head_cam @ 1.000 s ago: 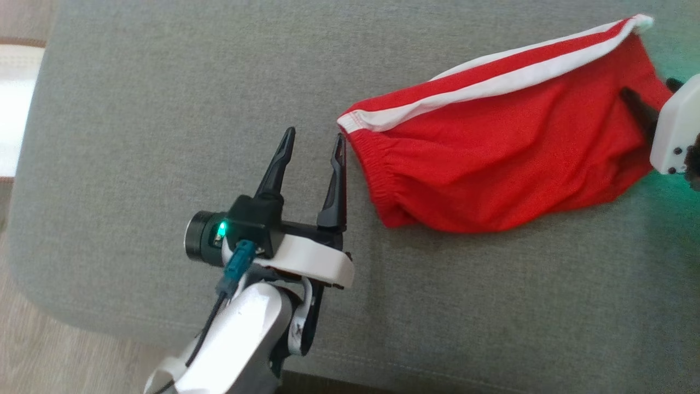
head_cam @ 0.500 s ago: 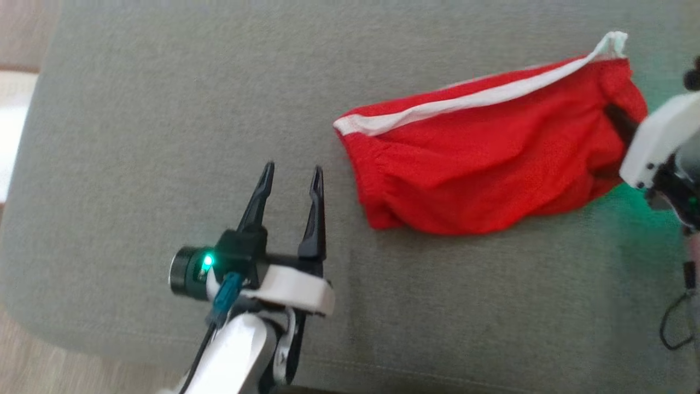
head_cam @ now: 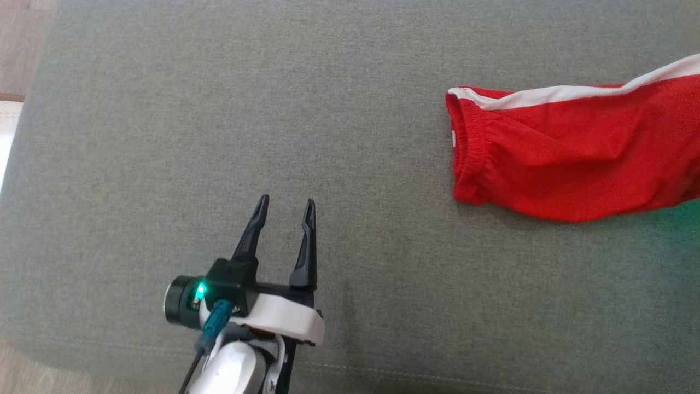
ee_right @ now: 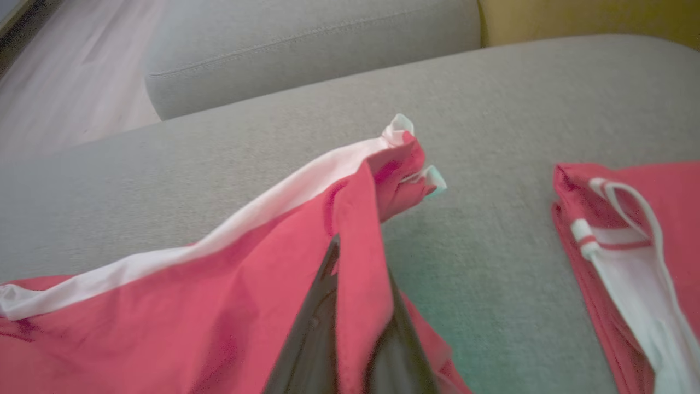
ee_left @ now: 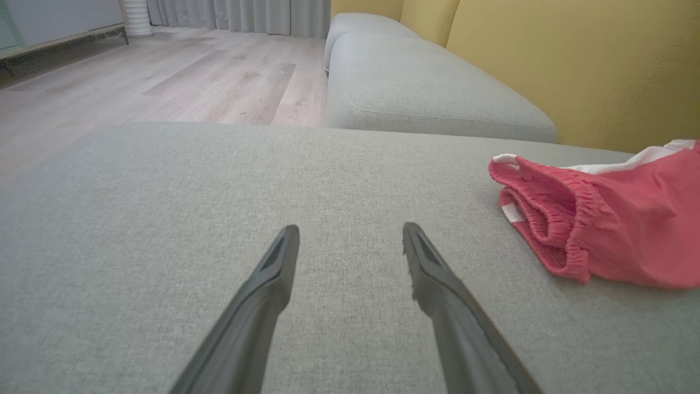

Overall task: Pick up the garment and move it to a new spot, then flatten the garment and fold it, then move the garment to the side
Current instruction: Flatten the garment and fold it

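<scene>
Counting what is here gives two claws, two garments and two grey cushions. The left claw (head_cam: 287,200) sits low and left of centre in the head view. Its two dark fingers are spread apart with nothing between them, pointing up the frame over bare fabric, and a small green light (head_cam: 200,289) glows on its wrist. The right claw (ee_right: 358,273) rises from the bottom middle of the right wrist view, pinched together on a fold of the red garment (head_cam: 574,158), whose cloth runs up between the two fingers. That garment is red with a white stripe and a gathered elastic edge. It lies in the upper right of the head view, well apart from the left claw, and its far end runs off the right edge. Everything rests on a grey woven sofa cushion (head_cam: 219,109). The left wrist view adds the room: a second grey cushion (ee_left: 415,93) in the upper middle, a yellow backrest (ee_left: 574,65) at upper right, pale wood floor (ee_left: 164,82) at upper left and grey curtains (ee_left: 240,13) along the top edge. The right wrist view brings in a second red garment (ee_right: 623,257) with white trim. It lies folded at the right edge of the frame, apart from the held one, with a greenish glow on the cushion between them.
</scene>
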Controlling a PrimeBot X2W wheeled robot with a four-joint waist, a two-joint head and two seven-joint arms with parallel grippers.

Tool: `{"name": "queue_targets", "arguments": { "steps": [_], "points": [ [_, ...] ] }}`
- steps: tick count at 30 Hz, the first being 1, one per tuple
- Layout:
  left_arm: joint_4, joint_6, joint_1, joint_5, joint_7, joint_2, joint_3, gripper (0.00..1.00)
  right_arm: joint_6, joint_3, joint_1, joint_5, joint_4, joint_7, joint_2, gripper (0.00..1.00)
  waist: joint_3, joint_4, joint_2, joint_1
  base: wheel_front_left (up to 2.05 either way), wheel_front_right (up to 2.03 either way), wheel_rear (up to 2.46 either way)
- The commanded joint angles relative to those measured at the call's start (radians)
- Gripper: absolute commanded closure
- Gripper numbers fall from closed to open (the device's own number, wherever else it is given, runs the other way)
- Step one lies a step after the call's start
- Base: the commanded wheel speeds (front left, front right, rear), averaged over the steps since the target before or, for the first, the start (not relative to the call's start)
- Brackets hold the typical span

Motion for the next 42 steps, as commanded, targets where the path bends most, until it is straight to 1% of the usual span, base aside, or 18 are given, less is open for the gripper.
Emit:
{"name": "queue_targets", "arguments": {
  "steps": [1, 4, 8, 11, 15, 18, 21, 26, 28, 29, 30, 31, 32, 36, 40, 42],
  "points": [
    [-0.025, -0.009, 0.002, 0.006, -0.012, -0.001, 0.034, 0.00, -0.001, 0.024, -0.023, 0.007, -0.060, 0.000, -0.014, 1.00, -0.003, 0.002, 0.0000, 0.0000, 0.00, 0.00, 0.00],
    [-0.015, -0.026, 0.007, 0.006, -0.012, -0.015, 0.039, 0.00, -0.001, 0.086, -0.016, 0.025, -0.131, 0.026, -0.010, 1.00, -0.010, 0.011, 0.0000, 0.0000, 0.00, 0.00, 0.00],
    [-0.011, -0.043, 0.009, 0.000, -0.012, -0.029, 0.045, 0.00, -0.001, 0.217, 0.011, 0.057, -0.250, 0.092, 0.006, 1.00, -0.020, 0.029, 0.0000, 0.0000, 0.00, 0.00, 0.00],
    [-0.007, -0.052, 0.007, -0.005, -0.012, -0.035, 0.047, 0.00, -0.001, 0.308, 0.032, 0.068, -0.310, 0.143, 0.039, 1.00, -0.021, 0.046, 0.0000, 0.0000, 0.00, 0.00, 0.00],
    [0.000, -0.060, 0.006, -0.018, -0.012, -0.037, 0.043, 0.00, -0.001, 0.402, 0.057, 0.061, -0.325, 0.167, 0.097, 1.00, -0.023, 0.071, 0.0000, 0.0000, 0.00, 0.00, 0.00],
    [0.001, -0.057, 0.008, -0.035, -0.012, -0.038, 0.032, 0.00, -0.001, 0.420, 0.059, 0.041, -0.299, 0.144, 0.152, 1.00, -0.029, 0.086, 0.0000, 0.0000, 0.00, 0.00, 0.00],
    [0.005, -0.047, 0.008, -0.046, -0.012, -0.038, 0.025, 0.00, -0.001, 0.416, 0.054, 0.020, -0.261, 0.118, 0.203, 1.00, -0.036, 0.097, 0.0000, 0.0000, 0.00, 0.00, 0.00],
    [0.011, -0.037, 0.009, -0.057, -0.012, -0.038, 0.014, 0.00, -0.001, 0.383, 0.045, -0.012, -0.204, 0.071, 0.261, 1.00, -0.052, 0.100, 0.0000, 0.0000, 0.00, 0.00, 0.00],
    [0.013, -0.036, 0.010, -0.058, -0.012, -0.038, 0.014, 0.00, -0.001, 0.379, 0.045, -0.016, -0.193, 0.061, 0.271, 1.00, -0.056, 0.098, 0.0000, 0.0000, 0.00, 0.00, 0.00],
    [0.015, -0.036, 0.012, -0.058, -0.012, -0.038, 0.014, 0.00, -0.001, 0.375, 0.046, -0.020, -0.182, 0.049, 0.280, 0.77, -0.061, 0.094, 0.0000, 0.0000, 0.00, 0.00, 0.00],
    [0.017, -0.037, 0.015, -0.057, -0.012, -0.038, 0.014, 0.00, -0.001, 0.374, 0.046, -0.025, -0.175, 0.031, 0.288, 0.52, -0.065, 0.090, 0.0000, 0.0000, 0.00, 0.00, 0.00],
    [0.020, -0.039, 0.017, -0.056, -0.012, -0.038, 0.015, 0.00, -0.001, 0.376, 0.046, -0.029, -0.169, 0.009, 0.295, 0.01, -0.070, 0.086, 0.0000, 0.0000, 0.00, 0.00, 0.00],
    [0.028, -0.044, 0.021, -0.052, -0.012, -0.038, 0.019, 0.00, -0.001, 0.389, 0.051, -0.020, -0.152, -0.026, 0.312, 0.00, -0.085, 0.074, 0.0000, 0.0000, 0.00, 0.00, 0.00],
    [0.046, -0.055, 0.032, -0.041, -0.012, -0.038, 0.034, 0.00, -0.001, 0.435, 0.074, 0.025, -0.138, -0.086, 0.333, 0.00, -0.124, 0.041, 0.0000, 0.0000, 0.00, 0.00, 0.00],
    [0.060, -0.067, 0.051, -0.030, -0.012, -0.038, 0.060, 0.00, -0.001, 0.472, 0.121, 0.049, -0.157, -0.164, 0.338, 0.00, -0.174, 0.008, 0.0000, 0.0000, 0.00, 0.00, 0.00],
    [0.064, -0.073, 0.065, -0.024, -0.012, -0.038, 0.075, 0.00, -0.001, 0.478, 0.151, 0.040, -0.178, -0.211, 0.328, 0.00, -0.199, -0.009, 0.0000, 0.0000, 0.00, 0.00, 0.00]
  ]
}}
